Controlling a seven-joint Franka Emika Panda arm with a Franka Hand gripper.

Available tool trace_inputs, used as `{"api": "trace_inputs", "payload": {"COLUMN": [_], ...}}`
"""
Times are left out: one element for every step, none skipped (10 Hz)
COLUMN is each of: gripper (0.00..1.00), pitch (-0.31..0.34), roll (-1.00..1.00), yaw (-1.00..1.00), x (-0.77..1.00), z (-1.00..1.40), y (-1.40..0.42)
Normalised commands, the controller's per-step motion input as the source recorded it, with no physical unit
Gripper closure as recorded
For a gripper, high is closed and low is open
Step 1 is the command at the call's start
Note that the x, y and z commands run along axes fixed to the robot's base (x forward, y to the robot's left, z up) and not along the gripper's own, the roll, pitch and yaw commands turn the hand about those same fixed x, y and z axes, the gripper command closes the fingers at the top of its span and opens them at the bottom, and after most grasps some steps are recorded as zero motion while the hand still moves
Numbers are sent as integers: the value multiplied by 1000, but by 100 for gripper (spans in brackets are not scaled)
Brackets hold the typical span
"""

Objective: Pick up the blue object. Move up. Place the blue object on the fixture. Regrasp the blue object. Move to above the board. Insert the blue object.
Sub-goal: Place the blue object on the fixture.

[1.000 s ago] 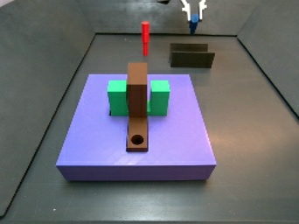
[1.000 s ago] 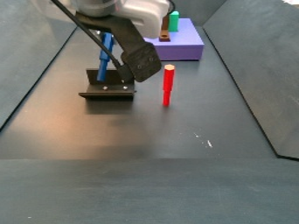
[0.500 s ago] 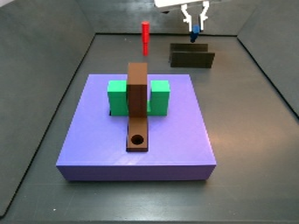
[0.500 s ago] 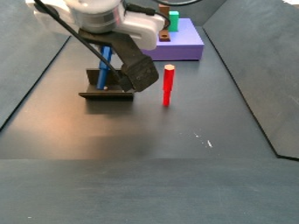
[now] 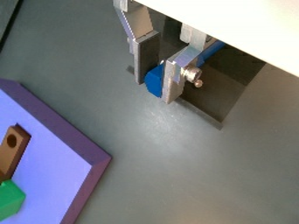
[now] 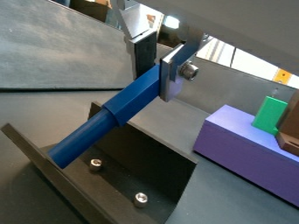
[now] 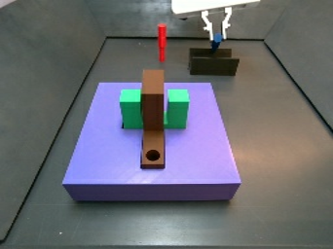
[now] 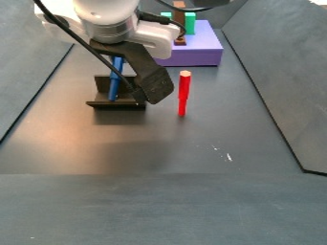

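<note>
While you watched from the side, the board [image 7: 154, 146] filled the middle of the floor, a purple-blue slab carrying the green block [image 7: 178, 107] and the long brown bar [image 7: 154, 114], whose round hole [image 7: 155, 156] sat at its near end. You saw the same board in both wrist views, and at the far end of the floor in a side view [image 8: 205, 46].

Beyond the board, well apart from it, the fixture [image 7: 213, 63] stood on the dark floor; you could see its base plate with 2 screws in a wrist view [image 6: 122, 179]. The red peg [image 8: 185, 93] stood upright on the floor beside the fixture, apart from it.

Over the fixture hung the gripper [image 6: 162, 59], its 2 silver fingers [image 6: 176, 72] closed on the upper end of the blue object [image 6: 111, 121]. That blue peg leaned at a slant, its lower end still in the air, coming down toward the fixture. In a side view you saw it as a thin blue rod [image 8: 117, 75] tilted down from the gripper toward the fixture.
</note>
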Motion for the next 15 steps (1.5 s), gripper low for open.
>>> {"api": "trace_inputs", "payload": {"gripper": [100, 100, 100, 100, 100, 100, 100, 100, 100, 100, 100, 100, 100, 100, 100], "pitch": [-123, -134, -166, -123, 0, 0, 0, 0, 0, 0, -14, -37, -40, -23, -17], "roll": [-26, 0, 0, -3, -86, -117, -97, -57, 0, 0, 0, -34, -69, -80, -63], "yaw": [117, 117, 137, 143, 180, 223, 223, 289, 291, 206, 203, 171, 137, 137, 146], "x": [0, 0, 0, 37, 177, 174, 183, 160, 71, 63, 46, 0, 20, 51, 49], "z": [-283, -340, -429, -360, -123, 0, 0, 0, 0, -137, -166, -149, -171, -166, -163], "y": [-20, 0, 0, -40, -97, -97, -134, -186, -103, -66, -43, 0, 0, 31, 37]}}
